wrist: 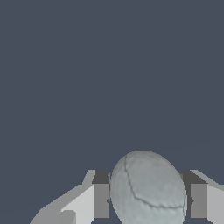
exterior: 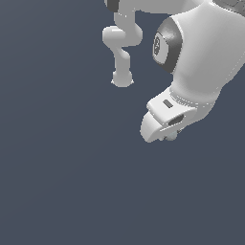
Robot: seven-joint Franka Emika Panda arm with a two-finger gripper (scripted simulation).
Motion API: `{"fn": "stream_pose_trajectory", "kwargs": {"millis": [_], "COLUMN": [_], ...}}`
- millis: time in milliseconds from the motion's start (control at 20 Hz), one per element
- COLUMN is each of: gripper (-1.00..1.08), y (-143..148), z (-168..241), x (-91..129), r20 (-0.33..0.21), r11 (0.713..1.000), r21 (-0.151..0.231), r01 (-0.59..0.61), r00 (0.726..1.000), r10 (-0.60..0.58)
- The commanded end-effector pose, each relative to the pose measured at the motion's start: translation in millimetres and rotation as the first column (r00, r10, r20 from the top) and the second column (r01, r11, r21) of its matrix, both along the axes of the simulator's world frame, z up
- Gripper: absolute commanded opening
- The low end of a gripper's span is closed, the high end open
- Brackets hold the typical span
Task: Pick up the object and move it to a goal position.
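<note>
The object [wrist: 148, 190], a pale grey ball with thin dark seams, sits between my two fingers in the wrist view. One finger [wrist: 101, 199] presses on one side of it and the other finger [wrist: 198, 199] on the opposite side. My gripper [wrist: 148, 202] is shut on the ball. In the exterior view the white hand hides almost all of it; only a small pale bit of the ball [exterior: 170, 137] peeks out under the gripper [exterior: 167, 133], right of centre.
A flat dark blue-grey floor [exterior: 62, 167] fills both views. The arm's base [exterior: 122, 79] stands at the back, and its big white links [exterior: 201, 62] cover the upper part of the exterior view's right.
</note>
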State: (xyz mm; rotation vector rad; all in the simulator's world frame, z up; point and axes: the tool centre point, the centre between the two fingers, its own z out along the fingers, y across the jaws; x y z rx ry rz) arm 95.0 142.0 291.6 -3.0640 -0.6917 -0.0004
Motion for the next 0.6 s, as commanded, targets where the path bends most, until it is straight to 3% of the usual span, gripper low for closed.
{"fn": "stream_pose_trajectory", "kwargs": {"millis": [0, 550], "gripper": [-1.00, -1.00], "y": [3.4, 9.2], "z": [5.4, 13.3], "x": [4.2, 11.2], "r20": [0.000, 0.000], "r11": [1.000, 1.000], "r21": [0.000, 0.000], "r01": [0.000, 0.000], "r00": [1.000, 1.000], "r10": [0.000, 0.000]}}
